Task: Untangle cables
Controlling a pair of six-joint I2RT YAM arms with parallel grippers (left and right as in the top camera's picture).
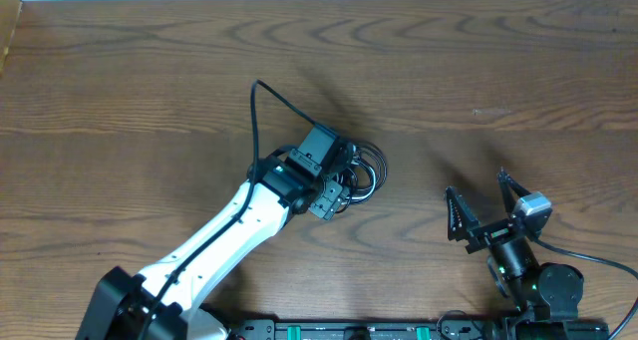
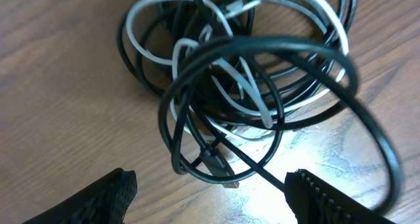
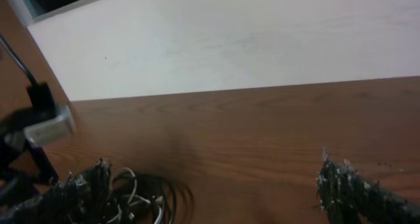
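Black cables (image 2: 289, 50), one white cable (image 2: 261, 106) wound among them, lie in a knotted coil mid wooden table (image 1: 150, 81), directly under the left gripper (image 2: 210, 201), fingers spread and apparently clear of the loops; right gripper (image 1: 485, 202) well off rightward, fingers likewise apart.
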